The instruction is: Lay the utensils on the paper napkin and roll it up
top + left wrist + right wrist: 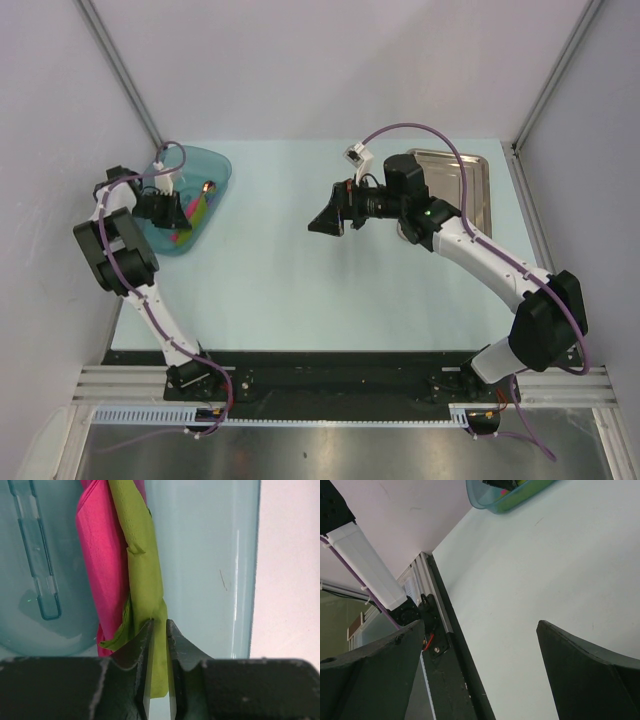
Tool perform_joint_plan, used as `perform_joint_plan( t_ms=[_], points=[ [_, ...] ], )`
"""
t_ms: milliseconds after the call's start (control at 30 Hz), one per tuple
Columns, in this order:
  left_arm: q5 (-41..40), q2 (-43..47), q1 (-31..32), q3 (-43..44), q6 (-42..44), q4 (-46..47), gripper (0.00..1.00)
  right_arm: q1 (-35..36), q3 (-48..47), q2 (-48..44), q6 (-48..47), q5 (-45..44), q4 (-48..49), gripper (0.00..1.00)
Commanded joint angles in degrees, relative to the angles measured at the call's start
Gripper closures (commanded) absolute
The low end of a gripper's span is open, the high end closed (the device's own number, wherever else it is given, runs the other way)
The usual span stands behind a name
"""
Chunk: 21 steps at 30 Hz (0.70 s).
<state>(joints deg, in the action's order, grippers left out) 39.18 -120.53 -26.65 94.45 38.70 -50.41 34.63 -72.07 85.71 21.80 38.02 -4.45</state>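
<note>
The paper napkin (142, 565) is a crumpled, rolled green strip lying in the teal plastic tub (245, 580) beside a pink rolled napkin (97, 555). My left gripper (159, 625) reaches into the tub (218, 165), with its jaws closed on the near end of the green napkin (200, 207). My right gripper (325, 218) hangs open and empty over the middle of the table; in the right wrist view (480, 645) its fingers stand wide apart. I can make out an iridescent utensil in the tub in the top external view.
A silver metal tray (478, 170) sits at the back right behind the right arm. A clear plastic handle-like piece (37, 555) lies in the tub left of the pink roll. The tub also shows far off in the right wrist view (505, 495). White walls close in on both sides.
</note>
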Motion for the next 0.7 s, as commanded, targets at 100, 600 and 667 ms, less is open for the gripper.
perform_joint_plan(
  t_ms=[100, 600, 667],
  points=[
    [0.3, -2.0, -0.6, 1.8, -2.4, 3.8, 0.81, -0.2, -1.2, 0.2, -0.1, 1.0, 1.7, 0.00],
    [1.9, -1.7, -1.1, 0.4, -2.0, 2.6, 0.69, -0.2, -1.4, -0.5, -0.7, 1.2, 0.9, 0.00],
    [2.8, -0.1, -1.1, -0.2, -2.0, 2.6, 0.68, -0.3, -1.4, -0.7, -0.7, 1.3, 0.9, 0.00]
  ],
)
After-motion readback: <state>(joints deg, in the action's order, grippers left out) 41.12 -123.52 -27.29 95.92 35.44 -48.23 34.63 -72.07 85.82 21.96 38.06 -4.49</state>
